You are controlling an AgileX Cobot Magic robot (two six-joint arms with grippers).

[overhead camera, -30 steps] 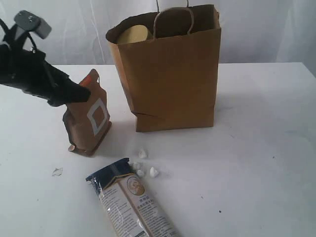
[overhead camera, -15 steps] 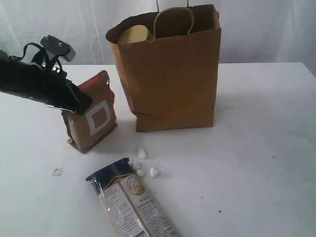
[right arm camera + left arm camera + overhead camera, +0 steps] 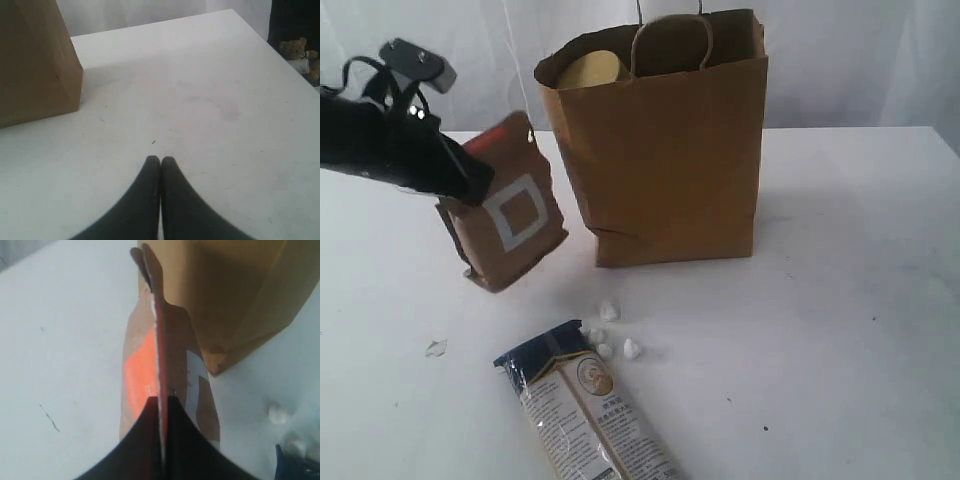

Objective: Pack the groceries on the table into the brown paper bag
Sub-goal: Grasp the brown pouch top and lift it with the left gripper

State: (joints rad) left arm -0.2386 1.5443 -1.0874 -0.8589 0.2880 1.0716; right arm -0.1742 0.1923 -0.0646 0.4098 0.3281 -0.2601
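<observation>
Arm slants in from the left, left gripper (image 3: 472, 186) clenched on the tilted brown red-labelled pouch (image 3: 515, 228) beside the brown paper bag (image 3: 670, 170); right gripper (image 3: 160, 161) is pinched shut, empty.

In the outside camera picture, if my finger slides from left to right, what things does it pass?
small pale scrap → brown pouch → brown paper bag. The noodle packet and white lumps overlap those sideways, so they are left out.

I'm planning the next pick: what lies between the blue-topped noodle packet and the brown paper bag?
Only a few small white lumps on the tabletop, near the blue end of the noodle packet; the exterior view shows this.
</observation>
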